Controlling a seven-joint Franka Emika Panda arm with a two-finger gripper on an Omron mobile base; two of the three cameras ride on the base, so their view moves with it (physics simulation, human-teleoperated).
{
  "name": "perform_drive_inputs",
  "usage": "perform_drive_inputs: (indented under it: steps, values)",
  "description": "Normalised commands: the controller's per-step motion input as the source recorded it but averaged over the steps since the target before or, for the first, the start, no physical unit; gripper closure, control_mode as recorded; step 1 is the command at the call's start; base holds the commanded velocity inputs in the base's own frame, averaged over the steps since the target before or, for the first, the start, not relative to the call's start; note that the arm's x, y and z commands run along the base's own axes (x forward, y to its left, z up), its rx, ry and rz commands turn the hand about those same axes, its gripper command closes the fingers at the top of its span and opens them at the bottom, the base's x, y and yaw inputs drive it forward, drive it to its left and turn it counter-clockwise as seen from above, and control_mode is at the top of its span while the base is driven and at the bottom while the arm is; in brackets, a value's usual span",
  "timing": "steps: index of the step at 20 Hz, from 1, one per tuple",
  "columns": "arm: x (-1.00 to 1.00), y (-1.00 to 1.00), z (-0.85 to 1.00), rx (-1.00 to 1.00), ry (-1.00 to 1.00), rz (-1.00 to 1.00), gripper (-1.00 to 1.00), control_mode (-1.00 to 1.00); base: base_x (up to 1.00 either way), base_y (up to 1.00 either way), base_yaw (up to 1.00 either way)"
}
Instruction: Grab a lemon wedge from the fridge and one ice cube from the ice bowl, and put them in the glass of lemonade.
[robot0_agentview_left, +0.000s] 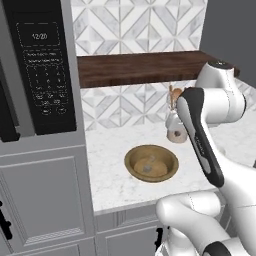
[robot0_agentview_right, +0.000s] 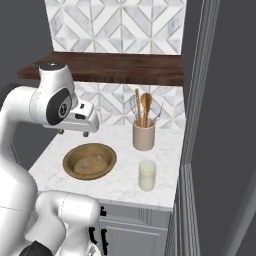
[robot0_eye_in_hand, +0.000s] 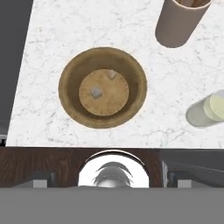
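At the far left in the left base view stands a black microwave panel set in light grey panelled cabinets. To its right runs the surface, white marble with faint grey veining, backed by a wall of grey-and-white diamond tiles and crossed by a dark wooden shelf.

The ice bowl sits on the surface, wide, shallow and round, of golden-brown wood with a thick rim and a lighter flat floor. Two ice cubes lie in it, apart from each other: one ice cube left of the floor's middle, a second cube nearer the far rim in the hand view. Both are tiny, pale and greyish, nearly see-through.

The hand hangs over the surface beside and above the ice bowl, at the end of the white arm; the hand view looks straight down into the bowl. Its fingers are hard to make out in the base views; they appear spread wide, with nothing between them.

Right of the bowl stands a beige cylindrical cup holding wooden utensils, upright against the tiled wall. Nearer the front edge, just right of the bowl and apart from it, is the glass of lemonade, a small clear cylinder filled with pale yellowish-white liquid.

At the far right, in the right base view, rises the dark grey fridge, smooth and tall.
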Motion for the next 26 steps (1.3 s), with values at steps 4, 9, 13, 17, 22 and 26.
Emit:
perform_drive_inputs:
  steps: [4,9,13,17,22,26]
  values:
    - [0.02,0.00,-0.08,0.00,0.03,0.02,-1.00,-1.00,0.03,-0.02,0.02]
    - [0.26,0.06,-0.56,0.04,0.03,0.01,-1.00,-1.00,0.00,0.00,0.00]
    - [0.81,-0.06,-0.84,0.09,-0.03,0.25,-1.00,-1.00,0.00,0.00,0.00]
    - [0.35,0.10,-0.31,0.01,0.09,0.20,-1.00,-1.00,0.00,0.00,0.00]
    - [0.41,0.31,-0.17,-0.14,0.23,0.00,-1.00,-1.00,0.00,0.00,0.00]
    - [0.70,0.34,-0.15,-0.17,0.27,0.00,-1.00,-1.00,0.00,0.00,0.00]
